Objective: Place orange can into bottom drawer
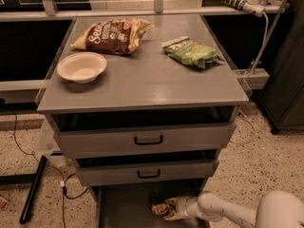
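The orange can [161, 209] is a small crumpled gold-and-brown foil packet. It is low over the flat grey floor of the open bottom drawer [124, 204], at the bottom of the camera view. My gripper [171, 208] reaches in from the right on a white arm and is opening at the packet. The two drawers above, each with a black handle, are pushed in.
On the cabinet top [142, 80] lie a white bowl [81, 66] at the left, a large brown-and-yellow chip bag [113, 35] at the back and a green bag [191, 52] at the right. A black bar [32, 190] and cables lie on the floor at the left.
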Tool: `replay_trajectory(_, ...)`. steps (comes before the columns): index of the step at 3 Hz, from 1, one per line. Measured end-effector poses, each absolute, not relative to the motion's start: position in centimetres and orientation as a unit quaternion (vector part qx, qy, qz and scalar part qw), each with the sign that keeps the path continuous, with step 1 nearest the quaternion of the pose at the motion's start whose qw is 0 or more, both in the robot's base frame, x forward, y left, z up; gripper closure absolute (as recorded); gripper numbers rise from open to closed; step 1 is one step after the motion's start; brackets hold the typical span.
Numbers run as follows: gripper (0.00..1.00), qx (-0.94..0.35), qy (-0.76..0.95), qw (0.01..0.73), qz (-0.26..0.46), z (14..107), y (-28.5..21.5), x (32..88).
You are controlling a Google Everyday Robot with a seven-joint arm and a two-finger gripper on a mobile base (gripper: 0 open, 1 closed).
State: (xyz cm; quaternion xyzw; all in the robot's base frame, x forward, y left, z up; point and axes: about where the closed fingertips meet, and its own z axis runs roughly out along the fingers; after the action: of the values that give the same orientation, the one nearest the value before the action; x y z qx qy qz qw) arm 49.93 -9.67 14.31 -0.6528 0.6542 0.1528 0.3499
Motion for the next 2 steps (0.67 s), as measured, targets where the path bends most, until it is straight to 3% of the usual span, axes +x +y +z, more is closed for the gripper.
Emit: replay_trajectory(2,0.35,-0.653,0.654,0.35,0.153,14.31,-9.66,49.92)
